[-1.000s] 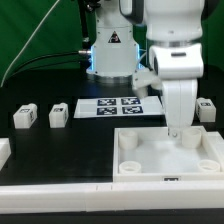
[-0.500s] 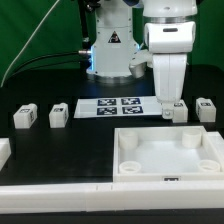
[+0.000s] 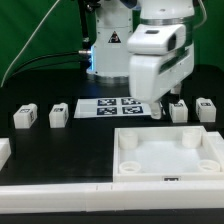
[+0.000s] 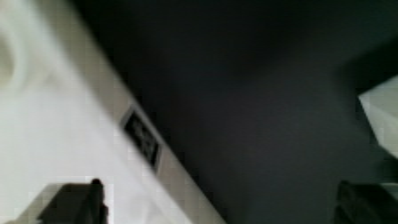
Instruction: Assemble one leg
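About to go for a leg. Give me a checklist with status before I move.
1. Gripper open: ok, fingers wide apart in the wrist view.
2. Gripper empty: ok, nothing between them.
3. Nearest leg on the table, ungripped: ok.
4. Gripper lined up over that leg: cannot tell.
5. Tray free of parts: ok.

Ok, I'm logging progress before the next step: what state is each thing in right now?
Gripper: open, holding nothing.
Legs on the exterior view's left: loose on the table, ungripped.
Legs on the exterior view's right: loose on the table, ungripped.
Tray: flat, hollow side up, no leg fitted.
Marker board: flat on the table.
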You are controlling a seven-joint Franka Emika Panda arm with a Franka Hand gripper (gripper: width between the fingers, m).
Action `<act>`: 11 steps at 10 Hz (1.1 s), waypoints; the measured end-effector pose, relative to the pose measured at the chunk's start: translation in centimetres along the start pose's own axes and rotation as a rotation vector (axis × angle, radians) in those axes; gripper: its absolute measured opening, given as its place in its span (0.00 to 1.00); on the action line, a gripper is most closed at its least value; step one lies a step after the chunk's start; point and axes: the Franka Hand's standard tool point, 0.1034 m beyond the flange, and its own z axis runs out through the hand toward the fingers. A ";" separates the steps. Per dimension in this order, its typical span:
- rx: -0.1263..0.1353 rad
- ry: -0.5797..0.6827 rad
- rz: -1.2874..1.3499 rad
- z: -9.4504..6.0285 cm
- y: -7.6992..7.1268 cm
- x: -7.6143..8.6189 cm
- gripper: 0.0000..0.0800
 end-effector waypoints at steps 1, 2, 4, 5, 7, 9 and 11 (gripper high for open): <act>0.006 0.002 0.102 0.1 -0.6 -0.1 0.81; 0.017 0.006 0.292 0.1 -1.2 0.2 0.81; 0.032 0.004 0.555 0.3 -2.7 1.1 0.81; 0.039 0.002 0.702 0.3 -3.4 1.7 0.81; 0.045 -0.004 0.799 0.5 -5.3 3.0 0.81; 0.050 -0.012 0.852 0.9 -7.2 4.3 0.81; 0.054 -0.014 0.861 1.2 -9.1 6.0 0.81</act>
